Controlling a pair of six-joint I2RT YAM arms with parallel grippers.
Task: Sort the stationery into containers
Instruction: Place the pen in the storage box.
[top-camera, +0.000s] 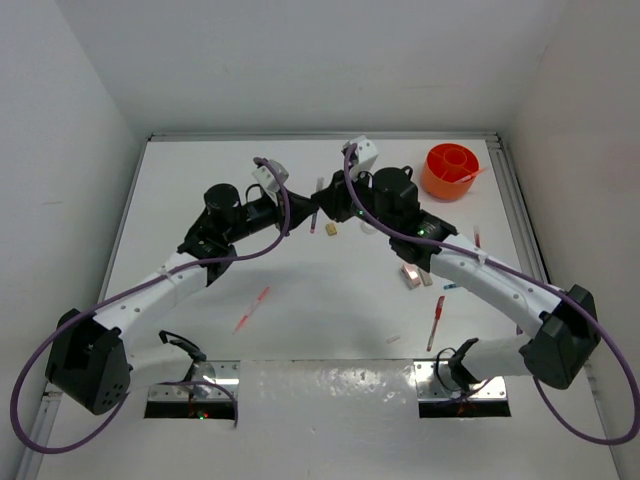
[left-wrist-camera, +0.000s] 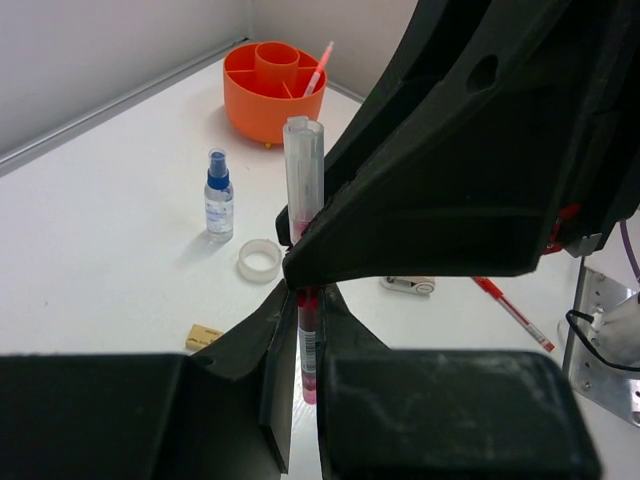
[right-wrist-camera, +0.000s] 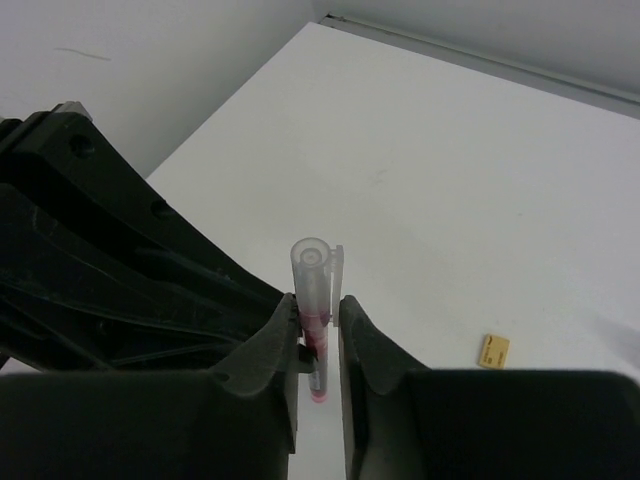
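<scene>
Left arm (top-camera: 150, 295), right arm (top-camera: 490, 275) extended inward, wrists tip to tip; both jaws clamped narrow.

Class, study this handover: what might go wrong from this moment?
1. The left gripper and right gripper both pinch the pink pen close together; if either pulls before the other releases, it may twist or drop.
2. The pen's capped end sticks out beyond the right gripper and could later catch a divider of the orange tub.
</scene>
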